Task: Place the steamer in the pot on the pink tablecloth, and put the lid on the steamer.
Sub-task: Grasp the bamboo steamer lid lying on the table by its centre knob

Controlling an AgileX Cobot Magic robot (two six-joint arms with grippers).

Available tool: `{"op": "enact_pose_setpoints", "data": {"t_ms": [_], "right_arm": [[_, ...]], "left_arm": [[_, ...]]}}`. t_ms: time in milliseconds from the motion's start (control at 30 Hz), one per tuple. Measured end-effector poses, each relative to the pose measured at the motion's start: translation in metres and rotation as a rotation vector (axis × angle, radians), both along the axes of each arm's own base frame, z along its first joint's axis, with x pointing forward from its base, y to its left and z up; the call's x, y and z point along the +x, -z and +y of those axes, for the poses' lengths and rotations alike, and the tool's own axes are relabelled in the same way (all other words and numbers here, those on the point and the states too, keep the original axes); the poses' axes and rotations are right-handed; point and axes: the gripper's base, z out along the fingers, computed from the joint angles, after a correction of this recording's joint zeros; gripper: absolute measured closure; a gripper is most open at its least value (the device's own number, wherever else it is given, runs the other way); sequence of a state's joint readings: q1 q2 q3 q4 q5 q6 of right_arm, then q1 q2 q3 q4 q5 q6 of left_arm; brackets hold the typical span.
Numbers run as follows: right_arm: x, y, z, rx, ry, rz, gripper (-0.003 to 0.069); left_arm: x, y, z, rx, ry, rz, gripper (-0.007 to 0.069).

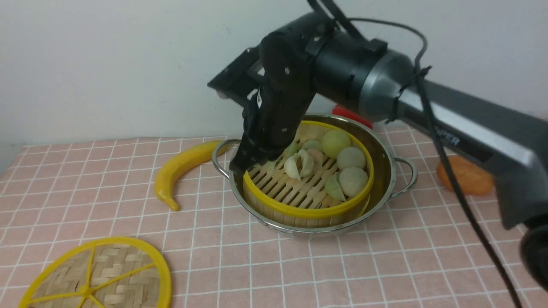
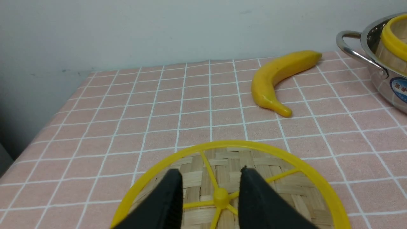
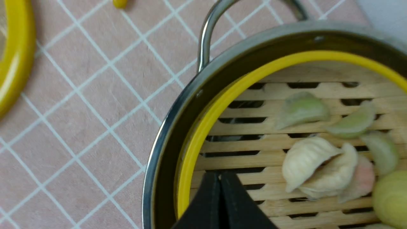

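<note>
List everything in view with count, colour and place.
cloth: one, pink checked, under everything
pot: one, steel, centre
steamer: one, bamboo, yellow rim, in pot
buns: three, pale, in steamer
dumplings: several, white, green, pink, in steamer
lid: one, bamboo, yellow rim, on cloth, near left
banana: one, yellow, left of pot
red thing: one, behind pot
orange thing: one, right of pot
right arm: black, grey, over pot
right fingers: black, shut, over steamer
left fingers: black, apart, over lid

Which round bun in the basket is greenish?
The back bun in the steamer. It looks yellow-green; the middle bun and front bun are pale cream.
</note>
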State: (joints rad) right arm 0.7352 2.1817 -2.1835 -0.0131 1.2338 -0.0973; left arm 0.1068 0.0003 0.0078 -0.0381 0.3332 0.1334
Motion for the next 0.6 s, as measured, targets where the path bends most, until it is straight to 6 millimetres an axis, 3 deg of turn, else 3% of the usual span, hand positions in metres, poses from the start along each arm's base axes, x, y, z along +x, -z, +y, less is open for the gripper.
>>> {"op": "enact_pose_setpoints", "data": {"t_ms": [100,133,233,400,600], "right_arm": [[-0.007,-0.026,-0.007,0.046,0.023,-0.032,0.0673],[-0.014,-0.045,-0.013,0.083,0.043,-0.055,0.0673],[-0.026,-0.075,-0.022,0.169,0.095,-0.068,0.0671],[-0.043,-0.103,-0.027,0.336,0.185,0.013,0.0666],[-0.054,-0.117,-0.028,0.424,0.204,0.066,0.0659]], "left_arm": [[0.000,0.000,0.000,0.000,0.000,0.000,0.0382],[0.000,0.000,0.000,0.000,0.000,0.000,0.0382],[0.000,0.000,0.000,0.000,0.000,0.000,0.0382],[0.000,0.000,0.000,0.000,0.000,0.000,0.0382],[0.000,0.000,0.000,0.000,0.000,0.000,0.0382]]}}
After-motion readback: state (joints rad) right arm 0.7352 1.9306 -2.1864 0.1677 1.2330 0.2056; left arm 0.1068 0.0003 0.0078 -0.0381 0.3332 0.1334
